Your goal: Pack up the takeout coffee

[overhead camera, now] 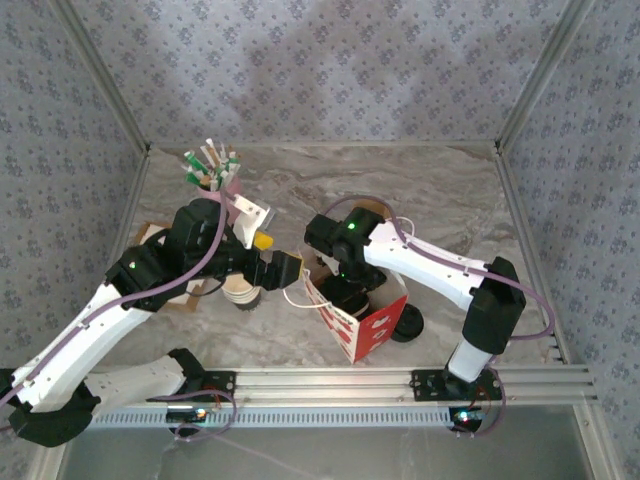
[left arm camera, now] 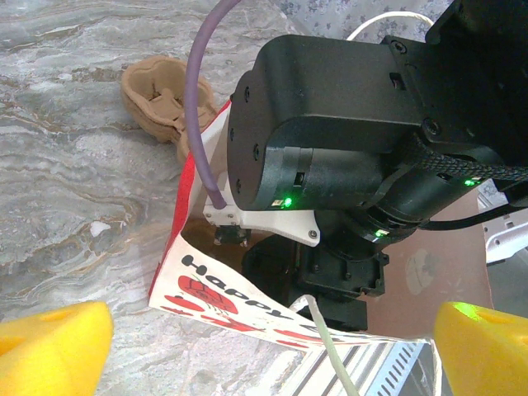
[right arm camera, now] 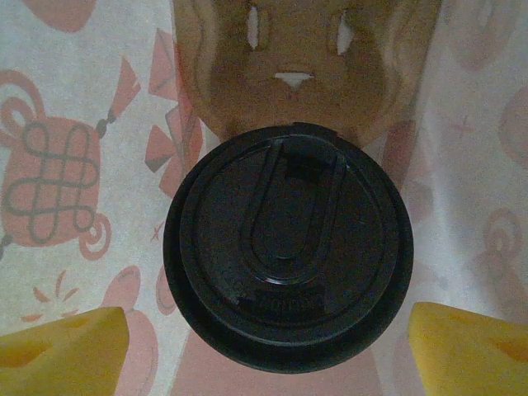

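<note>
Looking straight down inside the red-and-white paper bag [right arm camera: 74,165], the takeout coffee [right arm camera: 289,256] is met by the right wrist view as a round black lid, with the bag's printed walls all around it. The right gripper [right arm camera: 266,348] is held above the lid with its yellow fingertips [right arm camera: 62,351] spread wide, one to each side, and nothing is clamped between them. A brown slotted cardboard shape [right arm camera: 289,74] is seen past the lid's far edge. Whether it lies inside the bag or shows through the wall cannot be told.

From above, the cup itself is covered by the right arm [overhead camera: 430,262], whose wrist is sunk into the bag's open mouth; the bag is seen standing near the front rail. In the left wrist view the same black wrist blocks most of the opening, and the bag's outer print, with the word "Happy", can be read. The left gripper [left arm camera: 268,351] is parted fully and empty, just beside the bag's left side.

A brown pulp cup carrier [left arm camera: 157,103] is seen on the marble table [overhead camera: 440,190] beyond the bag. A pink cup of green-and-white sachets [overhead camera: 213,170] stands at the far left, well apart, and a loose black lid [overhead camera: 410,325] lies just right of the bag.
</note>
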### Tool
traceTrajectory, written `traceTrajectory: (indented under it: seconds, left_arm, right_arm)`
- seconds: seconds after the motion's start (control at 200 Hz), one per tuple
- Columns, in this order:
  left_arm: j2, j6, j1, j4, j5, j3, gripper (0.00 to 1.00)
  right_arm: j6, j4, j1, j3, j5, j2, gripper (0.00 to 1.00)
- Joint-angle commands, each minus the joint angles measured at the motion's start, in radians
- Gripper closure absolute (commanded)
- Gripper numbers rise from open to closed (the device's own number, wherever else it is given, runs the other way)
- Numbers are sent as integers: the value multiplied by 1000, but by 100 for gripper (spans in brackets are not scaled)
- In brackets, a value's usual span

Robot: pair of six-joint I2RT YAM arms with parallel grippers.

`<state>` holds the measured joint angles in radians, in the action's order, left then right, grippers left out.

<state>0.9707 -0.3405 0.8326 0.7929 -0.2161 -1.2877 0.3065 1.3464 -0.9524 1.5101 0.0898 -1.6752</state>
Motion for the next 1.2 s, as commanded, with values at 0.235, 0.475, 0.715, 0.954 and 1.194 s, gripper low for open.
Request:
traceTrajectory:
  seconds: [0.235,0.475,0.715,0.954,1.194]
  left_arm:
    - [-7,17,6,-1,9,-28,0]
    - [-7,17,6,-3,8,-26,1]
    - [-9,17,6,-2,9,-25,1]
    - [-9,14,6,-3,9,-28,1]
    - [-3,17,6,-3,11,-30,1]
  right_arm:
    - [19,39,-11,33,-19,38,10]
    - [21,40,-14,32,-20,38,10]
    - [23,40,-15,36,-24,42,11]
    - [29,49,-18,50,-32,51,11]
    - [37,63,-32,81,-41,60,11]
